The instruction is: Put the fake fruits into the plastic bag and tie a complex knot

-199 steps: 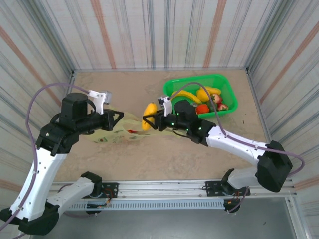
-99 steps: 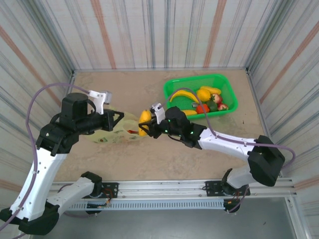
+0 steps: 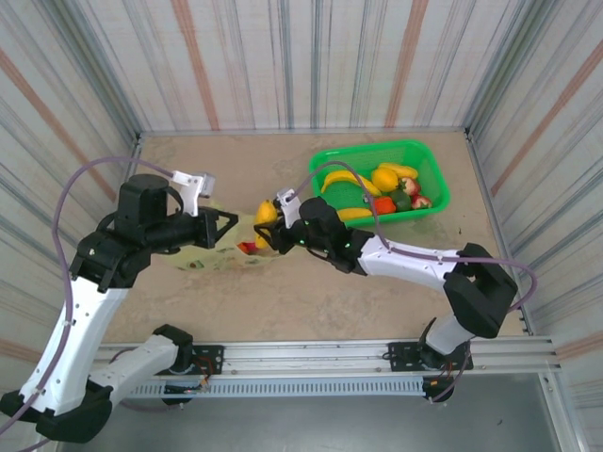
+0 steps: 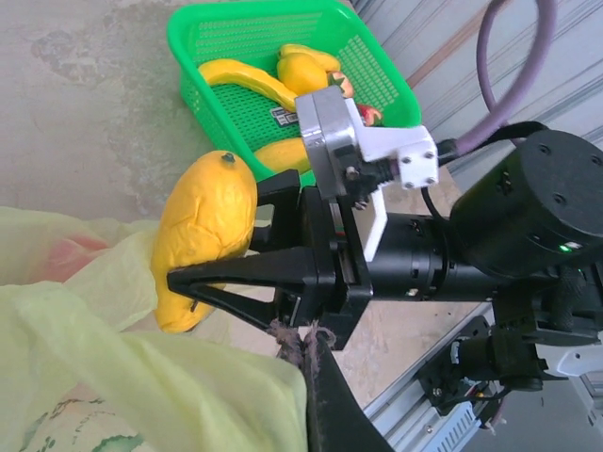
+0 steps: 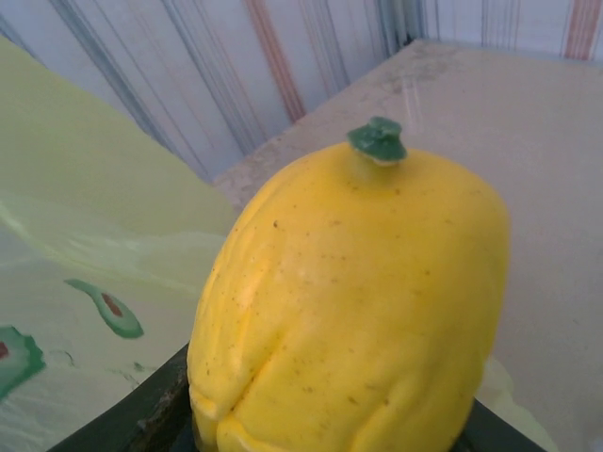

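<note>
The table [image 3: 283,292] has a sandy top, with striped walls [image 3: 311,66] on three sides. On its left half, about midway between the far edge and the near edge, lies the plastic bag [image 3: 203,252]. It is thin and yellow-green with green prints, crumpled, and its mouth is turned to the right.

My left claw [image 3: 229,225] is closed completely. It seems to pinch the upper edge of the bag and hold it up, but in the left wrist view my own finger covers the exact place.

The green basket [image 3: 429,168] stands near the far right corner of the table, well apart from the bag. In it lie the other fruits: bananas [image 3: 345,179], a round orange-yellow one [image 3: 383,177] and some red ones [image 3: 382,204].

My right claw [image 3: 263,232] is about half open, and its two dark fingers [image 4: 236,275] clamp the yellow fruit [image 3: 266,214] from both sides. This fruit hangs just at the mouth of the bag, over its right edge, between my two claws. One small red fruit [image 3: 247,248] is already inside the bag, just beside my right claw; in the left wrist view it shows pink through the plastic.
</note>
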Tool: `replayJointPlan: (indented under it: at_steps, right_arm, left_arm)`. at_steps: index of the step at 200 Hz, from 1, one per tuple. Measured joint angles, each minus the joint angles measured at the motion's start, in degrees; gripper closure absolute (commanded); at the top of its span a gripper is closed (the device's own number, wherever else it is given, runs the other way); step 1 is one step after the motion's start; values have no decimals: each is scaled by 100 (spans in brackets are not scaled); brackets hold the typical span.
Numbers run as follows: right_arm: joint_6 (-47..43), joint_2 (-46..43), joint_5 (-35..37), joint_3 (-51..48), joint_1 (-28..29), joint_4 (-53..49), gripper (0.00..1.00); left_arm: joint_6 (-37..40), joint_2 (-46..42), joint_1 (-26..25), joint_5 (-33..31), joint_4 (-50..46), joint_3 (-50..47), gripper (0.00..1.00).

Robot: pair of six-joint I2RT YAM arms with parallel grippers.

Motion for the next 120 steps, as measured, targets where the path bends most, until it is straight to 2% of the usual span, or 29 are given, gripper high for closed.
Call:
replayJointPlan:
  at_steps: [41,63,74,85,91,120]
  right_arm:
    - [9,527,4,-330,479,1620,54]
    - [4,981,4,-337,686,2214,50]
    - [0,1150,-9,-313,752,2337,45]
    - [15,1307,-17,-232,765,2378,32]
    - [24,1388,-13,-170,763,2385,28]
    - [-15,1491,4,-44,750,2367,23]
  left_arm:
    - [-87,197,0,-87,-4,140,100]
    - [-153,267,50,-92,-4,184,100]
    - [-173,291,76,-107,-9,232,100]
    - [-175,297,103,-120,-11,273,100]
    - [-175,297,111,-138,-11,293,100]
    - [-177,286,114,-157,-11,310,100]
